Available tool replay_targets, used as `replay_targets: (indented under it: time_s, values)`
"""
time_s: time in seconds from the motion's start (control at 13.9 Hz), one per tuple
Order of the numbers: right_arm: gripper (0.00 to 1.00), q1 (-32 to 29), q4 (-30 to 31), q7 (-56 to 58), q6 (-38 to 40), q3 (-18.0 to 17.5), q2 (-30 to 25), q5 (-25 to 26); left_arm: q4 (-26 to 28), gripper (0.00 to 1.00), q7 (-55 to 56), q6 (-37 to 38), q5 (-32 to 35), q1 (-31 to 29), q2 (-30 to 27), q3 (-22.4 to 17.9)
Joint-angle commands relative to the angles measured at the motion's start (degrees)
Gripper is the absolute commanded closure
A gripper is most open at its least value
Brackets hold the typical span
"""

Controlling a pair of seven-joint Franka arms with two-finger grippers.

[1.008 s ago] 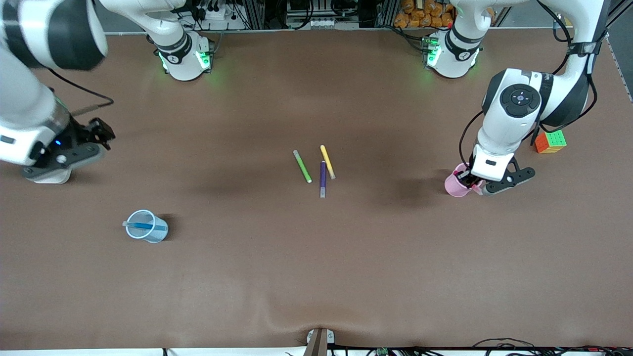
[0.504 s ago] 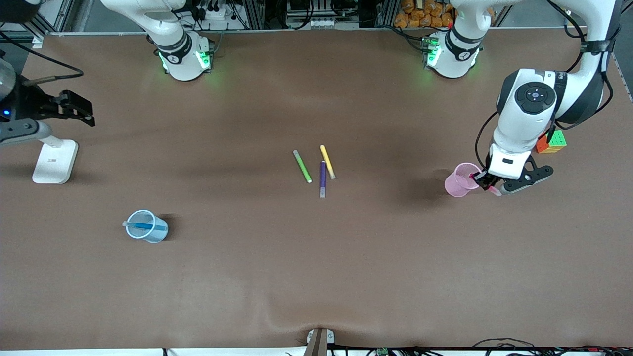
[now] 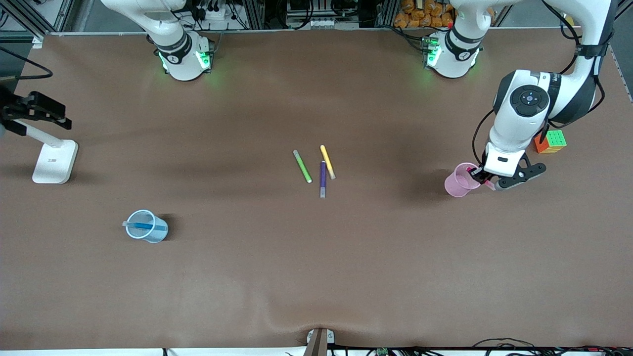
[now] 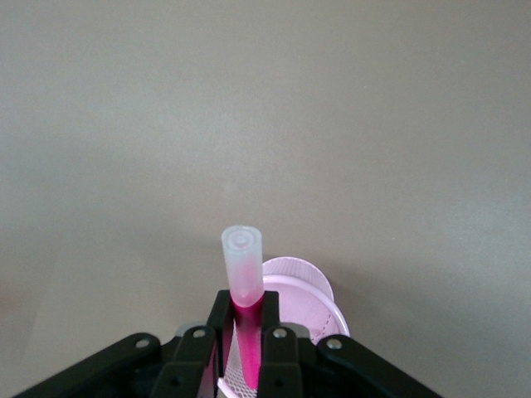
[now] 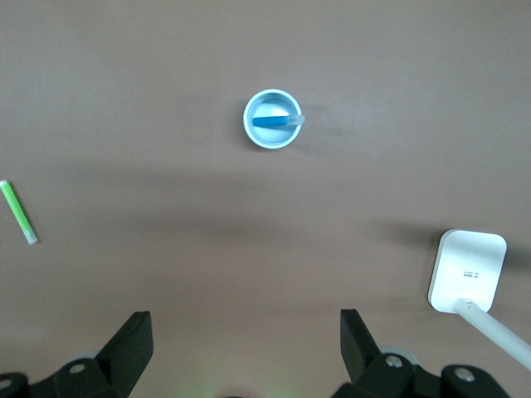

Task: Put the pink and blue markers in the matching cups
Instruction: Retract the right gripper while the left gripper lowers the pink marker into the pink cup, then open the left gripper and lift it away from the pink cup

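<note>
Left gripper [image 4: 246, 352] clamps the pink marker [image 4: 243, 278] over the pink cup [image 3: 457, 181]; right gripper [image 5: 245, 352] waits, fingers apart, at the table's edge.

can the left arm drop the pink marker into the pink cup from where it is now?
Probably yes. The left gripper is shut on the pink marker, right at the rim of the upright pink cup, whose mouth shows open and unblocked. It may need a small shift over the opening first.

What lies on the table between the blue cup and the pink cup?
Front view: green pen, purple pen and yellow pen lie between blue cup and pink cup.
</note>
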State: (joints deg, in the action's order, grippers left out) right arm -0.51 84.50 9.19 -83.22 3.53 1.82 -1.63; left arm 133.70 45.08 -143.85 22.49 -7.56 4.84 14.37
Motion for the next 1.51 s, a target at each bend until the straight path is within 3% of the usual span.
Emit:
replay_targets:
  time_s: [0.0,0.29,0.5,0.79,1.22,1.44]
  values:
    - [0.0,-0.98,0.57,-1.9,-0.88,0.16,-0.5,-1.71,-0.02,0.0,1.23,-1.08,1.24,-0.62,0.87,0.4]
    - [0.0,-0.89,2.85,-1.9,-3.51,0.25,-2.51,-1.54,-1.42,0.0,0.97,0.41,1.15,-0.44,0.69,0.48]
    - [0.0,-0.72,8.73,-1.9,-7.73,0.17,-5.85,-1.54,-6.5,0.0,0.71,9.17,0.54,-0.09,0.52,2.32]
    - [0.0,-0.19,7.35,-0.58,-6.69,0.08,-5.77,-0.66,-12.84,0.0,0.62,18.42,-0.42,-0.09,0.69,6.1]
    - [0.0,-0.8,6.81,-0.4,-4.93,0.17,-5.51,-0.66,-23.47,0.0,-9.21,30.89,-11.84,-0.09,0.43,6.46]
    - [0.0,-0.89,6.81,-0.4,-4.93,0.17,-5.42,-0.13,-31.19,0.0,-14.39,40.72,-13.34,-0.44,0.34,6.37]
